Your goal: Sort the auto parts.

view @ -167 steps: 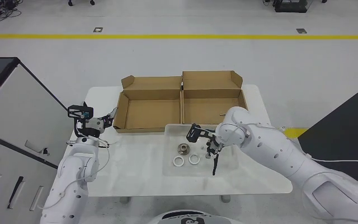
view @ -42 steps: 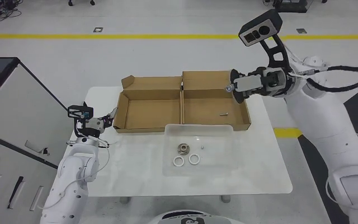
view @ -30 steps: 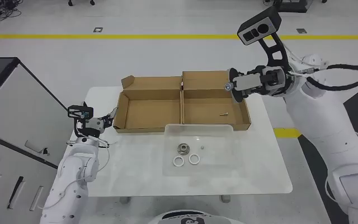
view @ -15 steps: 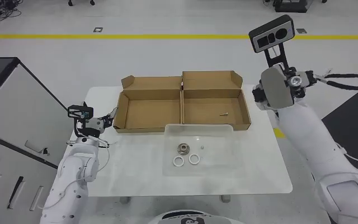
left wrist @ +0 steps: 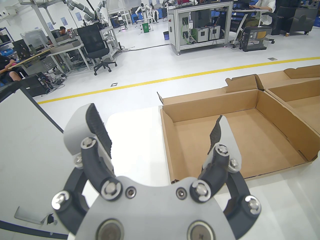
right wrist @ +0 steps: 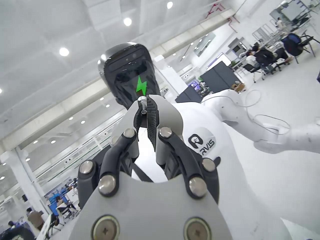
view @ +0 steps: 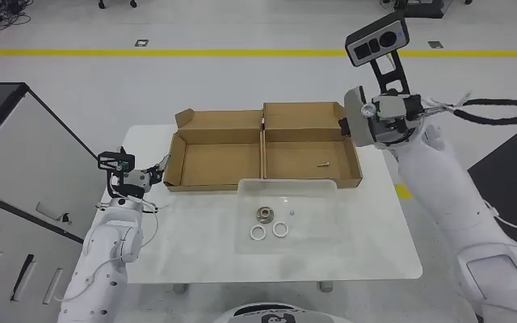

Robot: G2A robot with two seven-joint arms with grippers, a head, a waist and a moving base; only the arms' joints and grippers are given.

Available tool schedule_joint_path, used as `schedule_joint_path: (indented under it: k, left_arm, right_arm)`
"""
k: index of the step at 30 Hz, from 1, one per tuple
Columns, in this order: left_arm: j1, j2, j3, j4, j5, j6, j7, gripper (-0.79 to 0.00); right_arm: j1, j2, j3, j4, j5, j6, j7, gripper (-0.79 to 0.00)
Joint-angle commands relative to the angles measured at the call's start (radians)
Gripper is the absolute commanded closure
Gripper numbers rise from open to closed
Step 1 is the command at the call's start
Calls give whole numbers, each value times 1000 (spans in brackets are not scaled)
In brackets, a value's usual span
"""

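Note:
My right gripper (right wrist: 143, 106) is shut on a small silver screw (right wrist: 142, 102) and is raised high, pointing up at the robot's head. From above, the right gripper (view: 369, 108) hangs over the far right corner of the right cardboard box (view: 353, 158), which holds one small bolt (view: 323, 163). The left cardboard box (view: 214, 161) has nothing in it. A clear tray (view: 323, 230) at mid-table holds a dark gear-like part (view: 263, 214), two white rings (view: 257, 233) (view: 280, 229) and a tiny piece (view: 291, 211). My left gripper (left wrist: 156, 121) is open, just outside the left box (left wrist: 232, 131).
Both boxes sit side by side at the table's far edge with their lid flaps standing up behind. A grey panel (view: 40, 153) leans off the table's left side. Bare white tabletop (view: 194, 242) lies to the left of the tray and in front of it.
The right arm rose from the tray with the screw, swung up above the right box's far right corner and turned its wrist toward the head. The left arm stayed still.

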Motion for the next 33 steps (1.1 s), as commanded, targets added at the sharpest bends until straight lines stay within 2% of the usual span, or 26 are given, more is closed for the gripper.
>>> schedule_joint_path:
  k: [1,4,13,18,23,30,33]
  left_arm:
    - [0,0,0,0,0,0,0,-785]
    - [0,0,0,0,0,0,0,-785]
    - [0,0,0,0,0,0,0,-785]
    - [0,0,0,0,0,0,0,-785]
    - [0,0,0,0,0,0,0,-785]
    - [0,0,0,0,0,0,0,-785]
    - [0,0,0,0,0,0,0,-785]
  right_arm:
    - [-6,0,10,-5,-39,7,-17,0]
    - [-24,-4,21,-18,-41,15,-30,0]
    - [-84,-33,45,-44,185,26,12,0]
    - [-102,-45,66,-44,205,32,20,0]
    - [-109,-48,95,-36,112,42,-10,0]
    - [-109,-39,140,-47,-151,98,-65,0]
    - [-118,-40,150,-60,-177,109,-72,0]
